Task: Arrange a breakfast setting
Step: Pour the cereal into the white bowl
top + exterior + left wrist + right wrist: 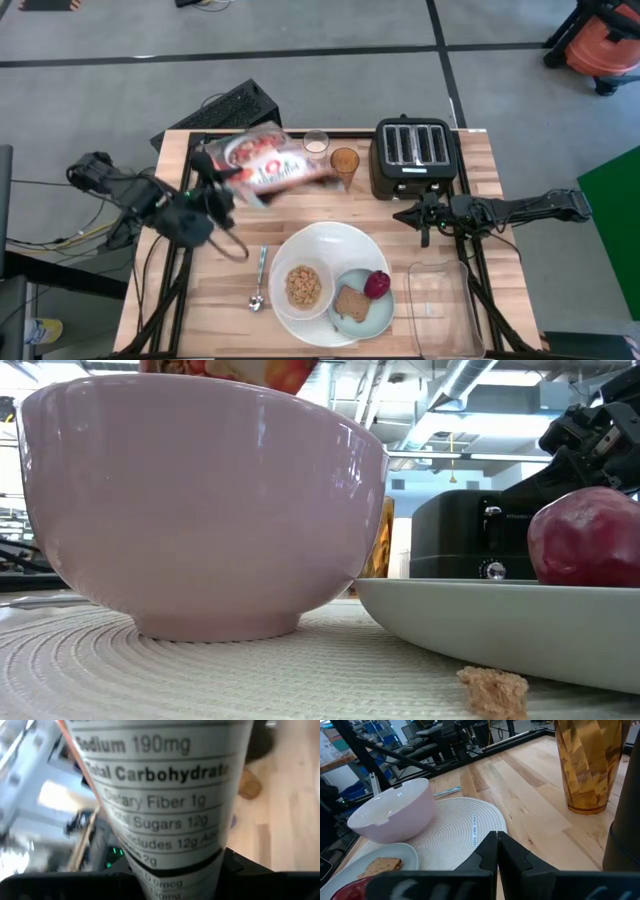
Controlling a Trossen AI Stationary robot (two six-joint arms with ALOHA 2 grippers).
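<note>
The left end effector [212, 188] is clenched on the orange-white cereal bag [268, 163], holding it tilted in the air over the desk [200, 290] beside the amber glass [344, 162], while the right end effector [424, 224], fingers pressed together, waits by the toaster [414, 155].

You are looking at a table [220, 300] of pale wood planks with visible grain and a smooth, lightly sheened finish. The large white placemat [335, 240] is showing fine ribbed rings and a matt face. The white bowl [200, 500] is gleaming, glossy and smooth like glazed ceramic. The amber glass [590, 765] is catching light on faceted, shiny walls. The orange-white cereal bag [165, 805] is presenting printed plastic. The toaster [413, 155] is looking like black plastic. The toast [379, 867] is appearing rough, and the red fruit [585, 540] smooth, slightly shiny.
</note>
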